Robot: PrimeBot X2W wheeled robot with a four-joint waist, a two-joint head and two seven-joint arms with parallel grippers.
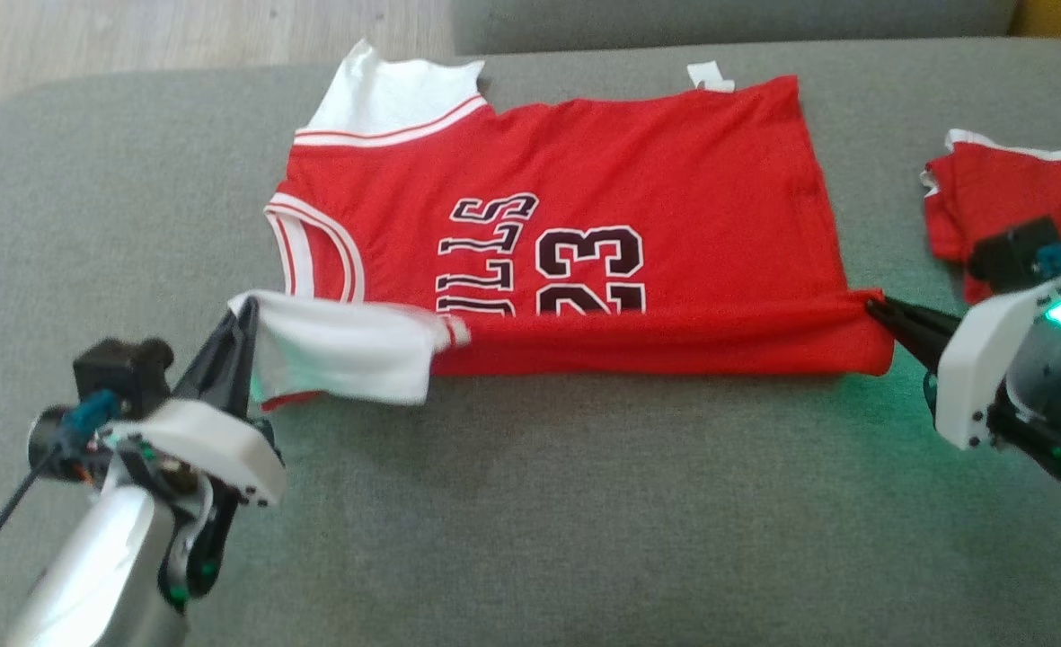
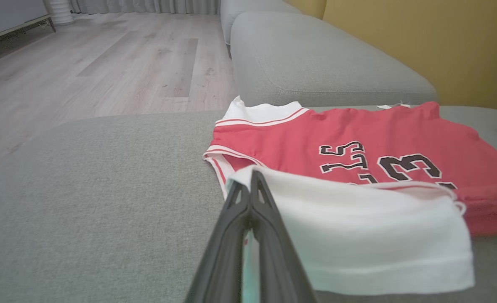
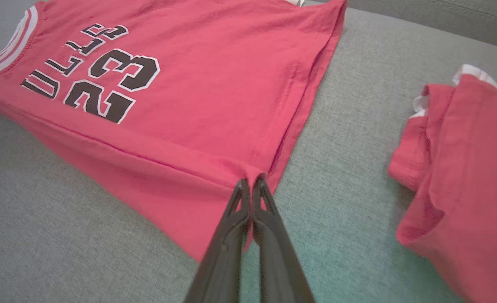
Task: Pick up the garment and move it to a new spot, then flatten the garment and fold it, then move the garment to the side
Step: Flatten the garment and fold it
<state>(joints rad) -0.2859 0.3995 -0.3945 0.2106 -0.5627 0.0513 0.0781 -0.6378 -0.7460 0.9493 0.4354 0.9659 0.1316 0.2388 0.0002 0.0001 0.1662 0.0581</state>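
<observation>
Fold step, by my read. The jersey [image 1: 584,225] lies across the middle of the sofa cushion [image 1: 530,503], collar end toward its left edge. Its near long edge is doubled over the lower part of the print.

- Left gripper [image 1: 241,325]: fingers pressed together on the white sleeve at the near-left end.
- Right gripper [image 1: 873,305]: fingers pinching the near hem corner at the right end.

To do it well:
- Carry both ends over together and level.
- Keep the edge taut between them and lay it parallel to the far edge.
- Let go only once the cloth is down.

The sleeve sags and may bunch.

No containers in play. A second red garment [image 1: 997,198] lies folded by the cushion's right edge, apart from the jersey.
</observation>
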